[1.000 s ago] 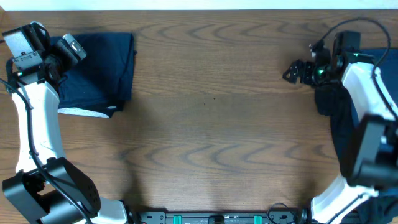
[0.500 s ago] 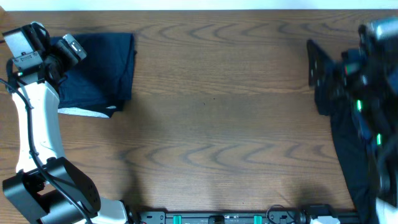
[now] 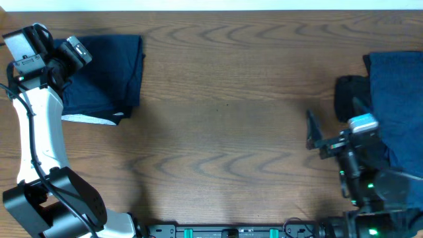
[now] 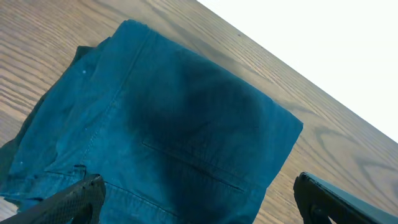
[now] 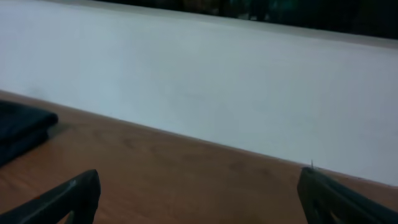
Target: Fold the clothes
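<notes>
We see a brown wooden worktop [image 3: 225,132] with sweeping grain, bounded on the far side by a plain white band [image 3: 211,5]. At the far left lies a folded navy garment [image 3: 109,73]: soft woven cloth, squared off, with stitched seams and a sliver of white at its near edge. At the right edge sit the loose clothes [image 3: 396,106], navy beside rumpled black. The left pincer [image 4: 199,198] hovers over the folded piece, spread wide and empty; the right pincer [image 5: 199,199], equally wide, grips nothing

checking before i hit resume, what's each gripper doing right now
Left gripper: open, holding nothing, over the folded navy garment.
Right gripper: open, holding nothing.
</notes>
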### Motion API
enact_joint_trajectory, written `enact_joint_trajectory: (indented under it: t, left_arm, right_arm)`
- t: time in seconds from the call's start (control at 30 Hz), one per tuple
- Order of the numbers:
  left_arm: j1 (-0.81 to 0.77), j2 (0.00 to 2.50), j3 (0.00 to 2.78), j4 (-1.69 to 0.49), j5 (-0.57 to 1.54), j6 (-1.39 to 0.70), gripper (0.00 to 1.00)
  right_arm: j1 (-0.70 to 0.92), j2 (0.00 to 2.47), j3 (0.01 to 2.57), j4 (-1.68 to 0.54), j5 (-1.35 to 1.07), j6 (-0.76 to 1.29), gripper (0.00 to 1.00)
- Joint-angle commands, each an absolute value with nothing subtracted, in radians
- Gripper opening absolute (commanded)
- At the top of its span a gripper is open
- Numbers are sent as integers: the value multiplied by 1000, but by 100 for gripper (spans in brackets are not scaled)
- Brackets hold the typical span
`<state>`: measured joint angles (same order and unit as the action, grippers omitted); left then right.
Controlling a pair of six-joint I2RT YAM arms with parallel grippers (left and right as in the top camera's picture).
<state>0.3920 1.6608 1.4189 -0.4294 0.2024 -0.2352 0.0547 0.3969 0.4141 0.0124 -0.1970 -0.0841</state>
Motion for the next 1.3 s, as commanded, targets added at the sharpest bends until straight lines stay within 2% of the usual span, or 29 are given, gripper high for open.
enact_joint_trajectory:
  t: [0.0,0.43,0.9,1.27]
  left_arm:
    - [394,1666,1420,-429,197,-230,98]
    - [394,1666,1420,-429,197,-230,98]
    - [394,1666,1420,-429,197,-230,98]
    - [394,1666,1420,-429,197,-230,98]
  right_arm:
    - [62,304,286,73,-190,-68,99]
    - [67,33,34,104,-168,-48,99]
    - [72,5,5,-63,-81,-3,99]
    - [72,5,5,-72,-30,6,99]
